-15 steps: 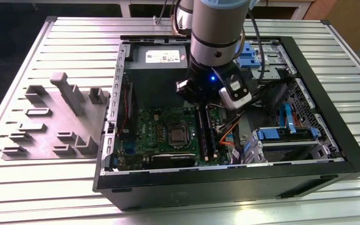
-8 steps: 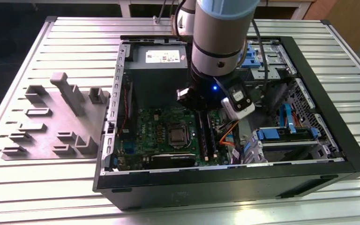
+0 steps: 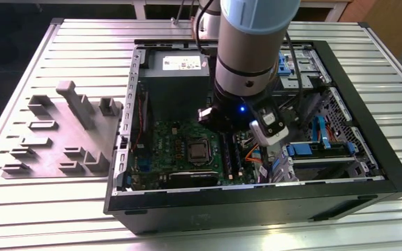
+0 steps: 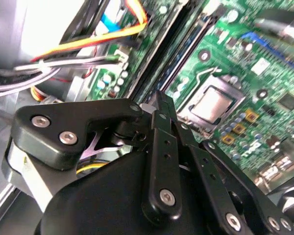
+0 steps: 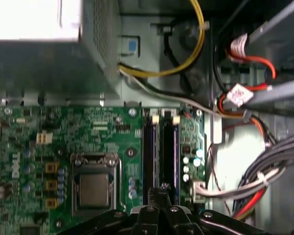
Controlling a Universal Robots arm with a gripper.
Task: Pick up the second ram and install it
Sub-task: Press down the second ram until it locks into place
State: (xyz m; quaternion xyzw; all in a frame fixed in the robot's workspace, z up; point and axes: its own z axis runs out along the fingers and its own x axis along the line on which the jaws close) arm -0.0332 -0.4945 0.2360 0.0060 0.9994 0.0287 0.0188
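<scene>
My gripper [image 5: 161, 188] hangs low inside the open computer case [image 3: 368, 157], over the green board [image 3: 176, 149]. Its black fingers [image 4: 159, 105] are pressed together, with nothing visible between them. The tips sit just above the middle of two long parallel memory slots. The second ram [image 5: 175, 154], a thin dark stick with a blue sheen, stands in the slot nearer the cable bundle. The neighbouring slot [image 5: 148, 154] also looks filled with something dark. I cannot tell whether the fingertips touch the stick. In the exterior view the arm's wrist [image 3: 239, 112] hides the gripper.
The processor socket [image 5: 94, 188] lies beside the slots. Orange, yellow and grey cables [image 5: 245, 122] crowd the other side. The grey power-supply box [image 3: 176, 78] stands at the case's far end. A grey plastic fixture [image 3: 61, 136] lies on the slatted table at the exterior view's left.
</scene>
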